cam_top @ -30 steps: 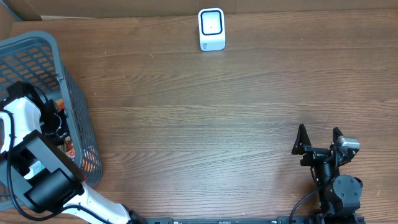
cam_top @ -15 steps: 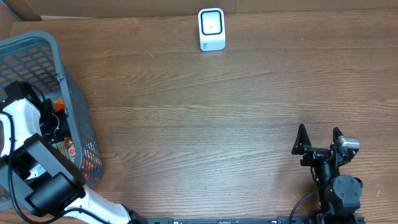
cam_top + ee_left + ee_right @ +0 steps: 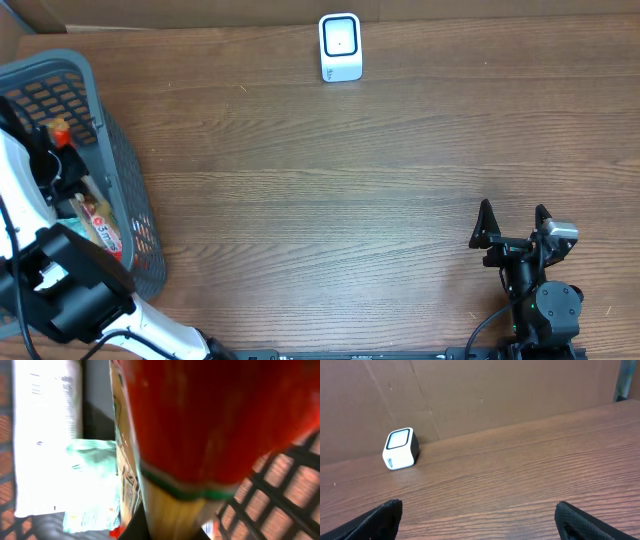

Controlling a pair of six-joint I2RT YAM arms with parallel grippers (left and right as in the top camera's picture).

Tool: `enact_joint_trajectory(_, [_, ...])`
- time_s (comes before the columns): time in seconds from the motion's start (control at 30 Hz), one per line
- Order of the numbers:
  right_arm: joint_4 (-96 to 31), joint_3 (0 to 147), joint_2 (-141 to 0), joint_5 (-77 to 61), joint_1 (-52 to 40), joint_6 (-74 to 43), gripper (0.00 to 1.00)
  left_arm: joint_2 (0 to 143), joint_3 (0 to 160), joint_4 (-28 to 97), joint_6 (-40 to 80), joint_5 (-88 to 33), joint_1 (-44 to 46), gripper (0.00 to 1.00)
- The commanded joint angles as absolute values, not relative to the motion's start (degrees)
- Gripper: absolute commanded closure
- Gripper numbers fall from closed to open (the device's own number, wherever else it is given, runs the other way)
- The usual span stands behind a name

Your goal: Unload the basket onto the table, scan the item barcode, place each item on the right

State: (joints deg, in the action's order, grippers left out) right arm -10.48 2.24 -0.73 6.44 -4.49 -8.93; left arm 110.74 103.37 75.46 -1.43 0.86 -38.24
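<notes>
The left gripper [image 3: 57, 148] is clenched inside a grey plastic mesh basket [image 3: 62, 60] at the table's left edge. Its jaws appear pinched on a glossy red packet with a green band and a pale yellow body, which fills the left wrist view too closely for the fingers to show; from overhead, the packet's orange-red top end and its long body with a red-and-white lower end show beside the arm. It looks light, soft-sided and slick, likely to crumple or slide, so a firm pinch across a flat edge seems the safest hold, clear of whichever face carries the barcode; no barcode can be made out. Crowding it in the basket are a white printed sachet [image 3: 47, 435] and a pale green wrapper [image 3: 95, 480], either of which could snag or ride up with it. The basket's tall mesh wall stands between the item and the open brown wooden table [image 3: 330, 200]. Well apart, at the far edge before a cardboard backdrop [image 3: 495, 390], sits the white cube-shaped barcode scanner with a dark-rimmed window [image 3: 340, 46]. The right gripper [image 3: 512, 222] rests released, jaws wide, near the front right, out of the path.
</notes>
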Motion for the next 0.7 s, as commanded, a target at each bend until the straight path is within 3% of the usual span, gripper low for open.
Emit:
enact_joint_trajectory(0.0, [-11.1,3.4,-0.2,7.5,-4.5,-8.6,0.0,105.0,105.9,76.2,-1.3,-1.1,-37.9,0.96])
enact_joint_trajectory(0.67, [-11.1,3.4,-0.2,7.5,-4.5,-8.6,0.0,94.3,105.9,76.4,-1.3,-2.2,-38.0,0.96])
